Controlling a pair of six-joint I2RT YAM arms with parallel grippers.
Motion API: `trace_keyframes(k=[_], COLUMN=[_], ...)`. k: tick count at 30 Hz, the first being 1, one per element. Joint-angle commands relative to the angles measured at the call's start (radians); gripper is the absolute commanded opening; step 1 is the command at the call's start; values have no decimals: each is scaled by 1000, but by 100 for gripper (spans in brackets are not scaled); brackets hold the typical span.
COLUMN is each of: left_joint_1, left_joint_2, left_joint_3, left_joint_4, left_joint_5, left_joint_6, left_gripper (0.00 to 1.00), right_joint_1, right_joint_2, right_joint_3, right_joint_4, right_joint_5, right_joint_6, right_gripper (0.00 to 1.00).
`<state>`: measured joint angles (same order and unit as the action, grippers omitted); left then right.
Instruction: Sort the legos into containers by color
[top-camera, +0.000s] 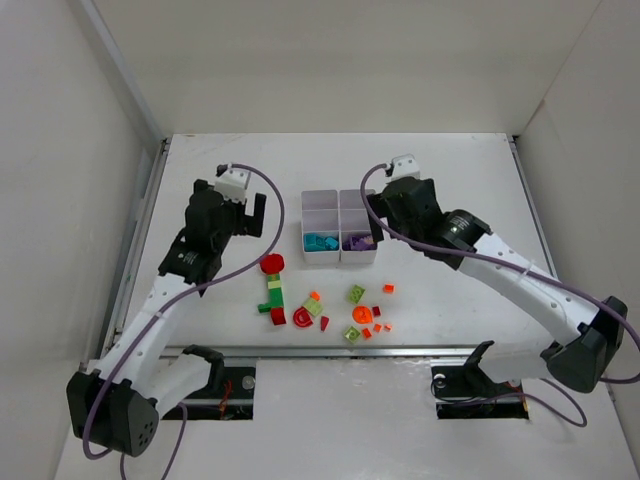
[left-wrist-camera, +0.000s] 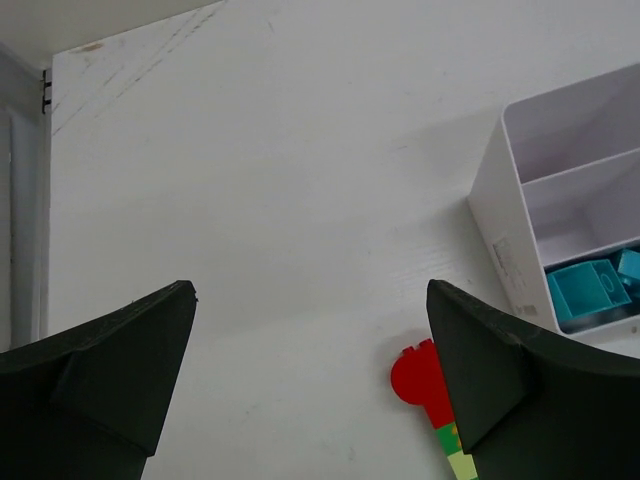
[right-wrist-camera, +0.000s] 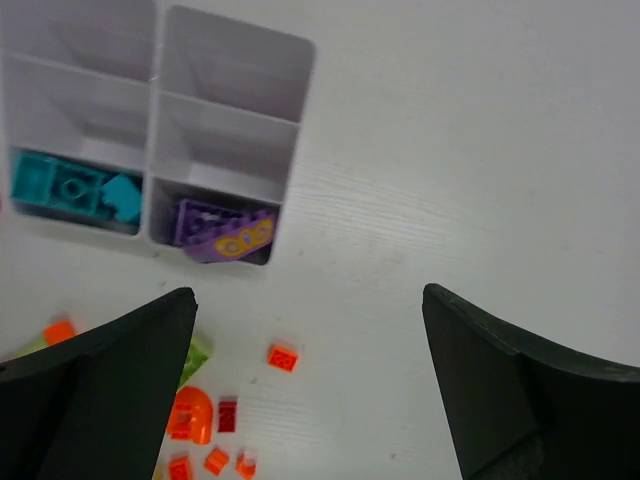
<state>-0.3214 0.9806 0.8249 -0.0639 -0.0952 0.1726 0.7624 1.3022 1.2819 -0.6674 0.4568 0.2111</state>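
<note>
Black fingers (left-wrist-camera: 120, 370) of the left jaws stand wide apart and hold nothing; between them mostly the white worktop (left-wrist-camera: 250, 180) shows. Just beside the right finger lies a red round lego (left-wrist-camera: 412, 375), with green and lime pieces joined below it, partly hidden. Further to the right is the wall of the white containers (left-wrist-camera: 500, 210), and teal legos (left-wrist-camera: 590, 285) lie in the nearest compartment that shows.

The right jaws are also fully open and grip nothing. Their wrist view looks down on the containers (right-wrist-camera: 230, 60): teal legos (right-wrist-camera: 70, 185) in the near-left compartment, purple legos (right-wrist-camera: 225, 228) in the near-right one. Small orange legos (right-wrist-camera: 190, 415) lie loose on the worktop below.

From above, the containers (top-camera: 322, 195) stand in the middle of the worktop (top-camera: 450, 160), between the two arms; the right jaws are near their right side. The loose legos lie nearer to the arm bases: the red round lego (top-camera: 271, 263) on a short stack, lime legos (top-camera: 356, 294) and the orange legos (top-camera: 362, 314) scattered beside it, all apart from both jaws.
</note>
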Motion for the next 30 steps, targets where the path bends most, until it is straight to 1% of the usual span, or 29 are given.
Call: trace_keyframes(k=[1,3,4,5,7,8,9,10,12,13,14,15,16,18,19,20,21,23,24,26,29,30], left_joint_1=[45,82,122,133,133,133,133,133,133,133,133,121,108,108,108,108,108,108,108,108,108,108], left_joint_2=[1,1,1,1,1,-9,-10,-19,-30,-39,-39,-48,-48,-39,-39,-27,-26,-52,-69,-115,-164,-174], left_joint_3=[31,49,60,72,85,85,85,68,28,-22,-45,-59,-70,-70,-82,-93,-107,-168,-190,-227,-291,-318], left_joint_4=[43,12,-35,-60,-94,-105,-105,-105,-27,4,48,49,49,61,81,107,178,254,284,344,387,388], left_joint_5=[-17,-17,20,34,34,34,19,18,18,8,-15,-15,-15,-6,-6,-18,-41,-51,-51,-51,-26,-26], left_joint_6=[-53,-53,-62,-62,-33,-33,-33,-24,8,28,39,39,39,16,7,7,-10,-38,-47,-76,-96,-108], left_gripper=[100,100,100,100,100,100,100,100,100,100,100,100,100,100,100,100,100,100,100,100,100,100], right_joint_1=[3,3,-8,-8,-17,-17,-17,-17,-17,-17,-17,-17,-17,-5,5,5,5,26,26,35,46,46], right_joint_2=[5,5,5,5,-7,-21,-21,-33,-47,-56,-57,-40,-25,35,63,125,155,207,248,275,275,275], right_joint_3=[51,42,31,5,-21,-21,-30,-44,-91,-155,-177,-190,-190,-162,-130,-66,-46,-26,-26,-26,-91,-117], right_joint_4=[-25,76,118,187,230,230,183,160,143,143,126,106,92,62,30,-54,-81,-106,-106,-116,-31,-14], right_joint_5=[328,358,358,294,197,118,100,86,30,8,-16,-76,-104,-104,-69,-46,-34,-52,-62,-73,-110,-122], right_joint_6=[88,88,88,88,88,117,173,292,385,420,526,581,614,637,648,663,701,715,715,731,764,764], right_gripper=[100,100,100,100,100,100,100,100,100,100,96,95,94,94,94,94,94,96,96,96,96,94])
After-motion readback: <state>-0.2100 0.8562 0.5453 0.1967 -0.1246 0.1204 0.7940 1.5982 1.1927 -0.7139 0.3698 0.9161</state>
